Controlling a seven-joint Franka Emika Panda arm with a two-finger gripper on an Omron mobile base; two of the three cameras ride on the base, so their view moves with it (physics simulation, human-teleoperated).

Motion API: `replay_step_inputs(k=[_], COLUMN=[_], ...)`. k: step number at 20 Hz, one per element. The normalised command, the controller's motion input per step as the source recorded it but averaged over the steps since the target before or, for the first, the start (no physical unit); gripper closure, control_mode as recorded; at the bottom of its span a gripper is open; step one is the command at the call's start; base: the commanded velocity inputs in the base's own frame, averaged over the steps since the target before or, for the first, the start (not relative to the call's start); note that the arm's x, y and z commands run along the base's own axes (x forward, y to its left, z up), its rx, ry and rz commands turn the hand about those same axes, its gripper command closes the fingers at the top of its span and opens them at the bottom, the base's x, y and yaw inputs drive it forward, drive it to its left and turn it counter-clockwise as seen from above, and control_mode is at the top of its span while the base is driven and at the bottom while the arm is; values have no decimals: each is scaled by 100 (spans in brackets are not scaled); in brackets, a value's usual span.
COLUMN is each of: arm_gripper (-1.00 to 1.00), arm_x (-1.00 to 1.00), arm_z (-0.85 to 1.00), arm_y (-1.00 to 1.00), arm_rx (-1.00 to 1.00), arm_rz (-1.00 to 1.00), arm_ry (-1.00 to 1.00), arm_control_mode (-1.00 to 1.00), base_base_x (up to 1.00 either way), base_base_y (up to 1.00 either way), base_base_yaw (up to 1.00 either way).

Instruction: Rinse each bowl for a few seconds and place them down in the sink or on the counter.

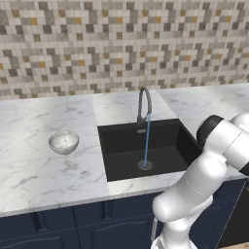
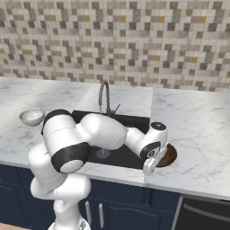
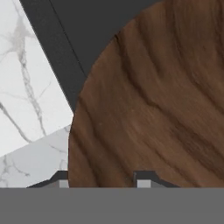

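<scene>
Brown bowl [image 3: 153,100] between fingers [image 3: 142,178], faucet [image 1: 144,104] running

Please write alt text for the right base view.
The white arm reaches right, its gripper holding a brown bowl beside the black sink. The faucet runs; a speckled bowl sits left.

The arm [image 2: 85,134] is built of thick, rounded glossy white segments, swelling at each joint like stacked capsules. Dark, almost black bands ring the joints, and a round black cap closes one joint end in the left base view. Near the wrist, a short white cylinder carries a dark disc on top and a dark collar below. The fingertips [image 3: 143,178] are small, pale grey squared blocks with darker tops.
</scene>
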Motion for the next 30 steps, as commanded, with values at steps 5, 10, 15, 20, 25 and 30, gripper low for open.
replay_step_inputs(k=[5, 10, 15, 20, 25, 30], arm_gripper=[-100, -100, -100, -100, -100, -100], arm_x=[-1, -9, -17, -17, -19, -21], arm_z=[11, 24, 37, 45, 47, 46], arm_y=[-2, 0, 4, 10, 14, 18], arm_rx=[0, 0, 0, -3, -4, -4], arm_rz=[0, 0, 4, 8, 8, 8], arm_ry=[0, 0, -1, -1, 0, 0], arm_control_mode=[-100, -100, -100, -100, -100, -100], base_base_x=[0, 0, 0, 0, 0, 0], base_base_y=[0, 0, 0, 0, 0, 0], base_base_yaw=[0, 0, 0, 0, 0, 0])
